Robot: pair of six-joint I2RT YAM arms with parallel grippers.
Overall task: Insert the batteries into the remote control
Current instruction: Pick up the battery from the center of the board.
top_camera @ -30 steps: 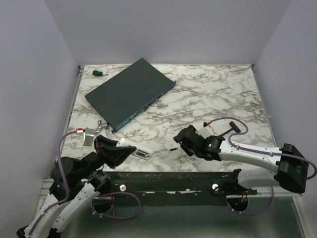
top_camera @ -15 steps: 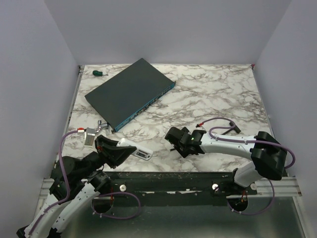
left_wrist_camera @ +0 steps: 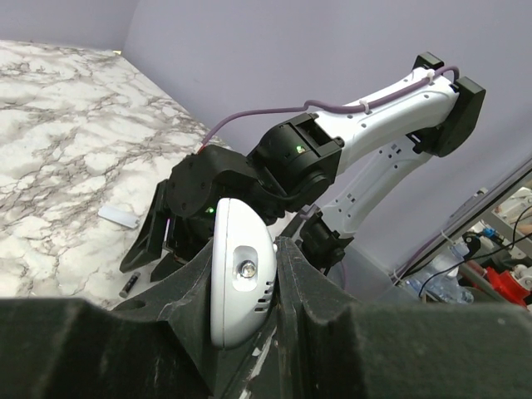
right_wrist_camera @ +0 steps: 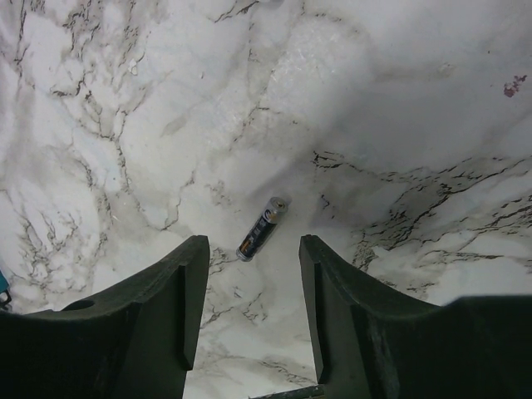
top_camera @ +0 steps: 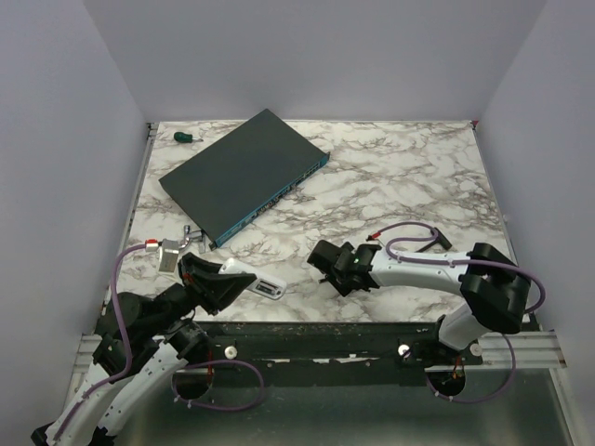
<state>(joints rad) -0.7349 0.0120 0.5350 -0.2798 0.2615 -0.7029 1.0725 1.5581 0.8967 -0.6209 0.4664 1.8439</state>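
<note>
Right wrist view: right gripper (right_wrist_camera: 253,246) hung open, empty, poised over the battery (right_wrist_camera: 262,227) for pickup; in the top view, left gripper (top_camera: 216,283) clamped the remote control (top_camera: 255,280) ready for loading.

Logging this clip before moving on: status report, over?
Left gripper shut on remote control. Right gripper open, aimed at battery lying on marble table, not touching. Nothing between jaws and battery.
</note>
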